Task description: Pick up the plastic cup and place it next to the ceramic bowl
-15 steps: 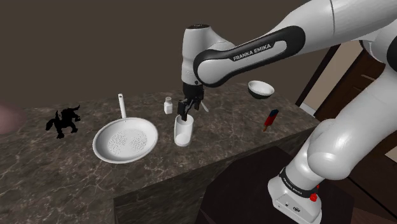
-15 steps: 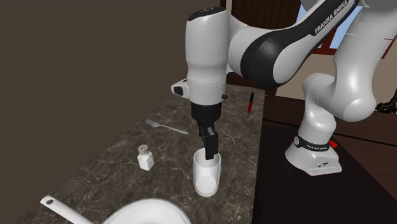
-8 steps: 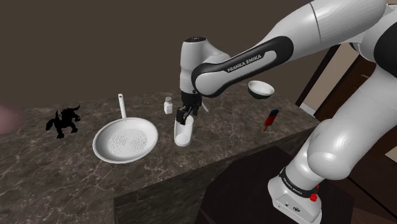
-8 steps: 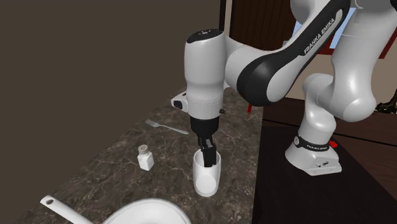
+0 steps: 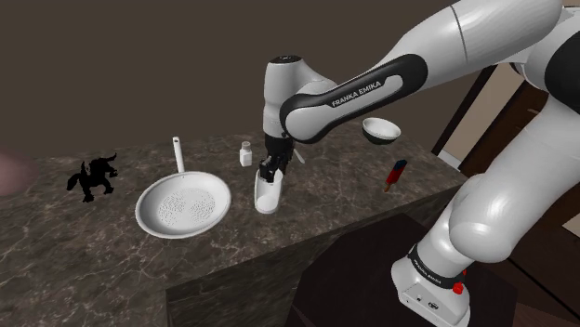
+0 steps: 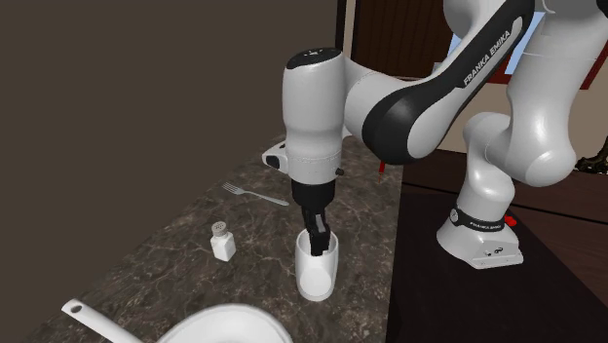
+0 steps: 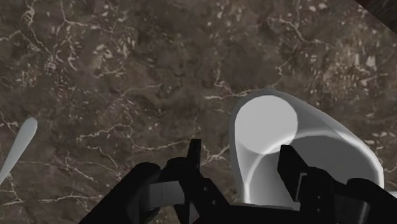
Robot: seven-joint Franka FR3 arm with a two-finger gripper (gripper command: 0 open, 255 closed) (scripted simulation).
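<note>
on a dark marbled counter (image 5: 84, 237) in a house, the black pincer (image 7: 242, 156) of a white arm stands spread across the rim of a white cup (image 7: 264, 121). one finger (image 7: 289, 167) is down inside the cup and the other (image 7: 194, 159) is outside its wall. a sliver of counter shows between that outer finger and the cup, so nothing is pinched.

in the shoulder view the pincer (image 5: 269, 169) points straight down into the upright cup (image 5: 268, 197). the cup stands near the counter's front edge, just beside a white perforated pan (image 5: 183, 206) and in front of a small shaker (image 5: 246, 153). the white bowl (image 5: 381, 130) that the cup is bound for sits well apart, toward that view's right, with a red-and-blue object (image 5: 397, 174) lying near it. a black figurine (image 5: 93, 176) stands toward that view's far left.

the task looks to be in its early part. the reach to the cup is made, but the clamp on its wall, the lift, the carry and the setting down beside the bowl are all not yet done.
</note>
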